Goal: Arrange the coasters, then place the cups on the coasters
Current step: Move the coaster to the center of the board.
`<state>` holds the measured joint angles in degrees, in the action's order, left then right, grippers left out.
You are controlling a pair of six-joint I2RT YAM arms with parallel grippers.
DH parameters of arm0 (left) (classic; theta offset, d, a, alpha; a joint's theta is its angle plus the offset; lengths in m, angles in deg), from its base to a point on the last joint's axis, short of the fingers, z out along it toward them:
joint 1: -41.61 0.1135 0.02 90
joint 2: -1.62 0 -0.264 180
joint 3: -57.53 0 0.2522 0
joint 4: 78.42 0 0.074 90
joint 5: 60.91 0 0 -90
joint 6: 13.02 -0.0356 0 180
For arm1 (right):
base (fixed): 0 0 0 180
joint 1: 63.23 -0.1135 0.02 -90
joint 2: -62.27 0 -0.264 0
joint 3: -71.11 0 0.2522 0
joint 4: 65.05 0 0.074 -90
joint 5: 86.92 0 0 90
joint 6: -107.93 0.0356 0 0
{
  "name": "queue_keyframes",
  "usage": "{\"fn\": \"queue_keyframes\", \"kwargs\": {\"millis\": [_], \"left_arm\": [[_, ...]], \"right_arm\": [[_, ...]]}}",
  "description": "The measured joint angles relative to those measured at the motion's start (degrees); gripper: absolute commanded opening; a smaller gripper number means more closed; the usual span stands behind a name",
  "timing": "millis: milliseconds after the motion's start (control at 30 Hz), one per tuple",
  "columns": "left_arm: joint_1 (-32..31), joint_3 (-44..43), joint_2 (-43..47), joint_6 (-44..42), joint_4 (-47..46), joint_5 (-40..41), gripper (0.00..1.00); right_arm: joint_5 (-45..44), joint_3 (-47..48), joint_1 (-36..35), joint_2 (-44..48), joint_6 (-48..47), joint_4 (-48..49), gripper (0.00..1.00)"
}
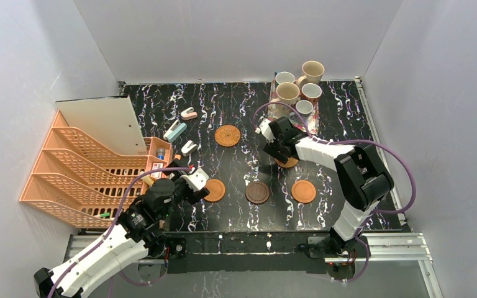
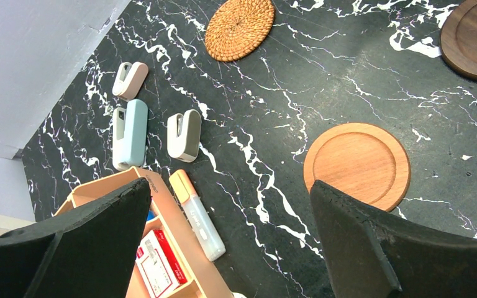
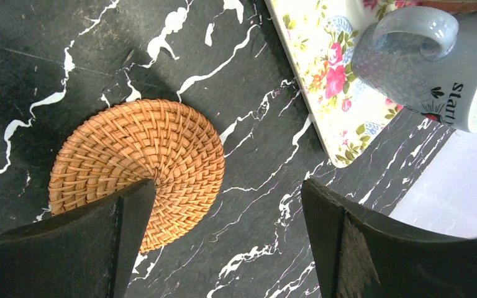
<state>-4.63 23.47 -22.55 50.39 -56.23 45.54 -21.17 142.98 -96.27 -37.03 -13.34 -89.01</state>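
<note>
- My right jaws stand wide apart and grip nothing. They hang low over a woven coaster (image 3: pixel 161 149), and one jaw hides its near edge in the wrist view.
- My left jaws stand wide apart and empty above the table (image 2: pixel 298 81), just beside a smooth coaster (image 2: pixel 356 164).
- A second woven coaster (image 1: pixel 227 135) lies mid-table.
- A dark coaster (image 1: pixel 258 192) and another smooth coaster (image 1: pixel 303 191) lie in the near row, apart from each other.
- The five cups (image 1: pixel 287 93) stand grouped on a floral tray (image 3: pixel 329 74) at the far right. None sits on a coaster.
</note>
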Motion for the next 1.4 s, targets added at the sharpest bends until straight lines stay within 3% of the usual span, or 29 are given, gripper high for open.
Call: {"fn": "queue_keyframes", "kwargs": {"millis": [1133,1400], "left_arm": [[0.0,0.0,-0.72,-0.22,-0.09,0.02,0.98],[0.0,0.04,-3.3,-1.2,-2.6,0.66,0.98]], "right_arm": [[0.61,0.22,-3.37,-0.09,2.21,4.33,0.98],[1.36,0.39,-3.37,13.66,3.1,2.51,0.98]]}}
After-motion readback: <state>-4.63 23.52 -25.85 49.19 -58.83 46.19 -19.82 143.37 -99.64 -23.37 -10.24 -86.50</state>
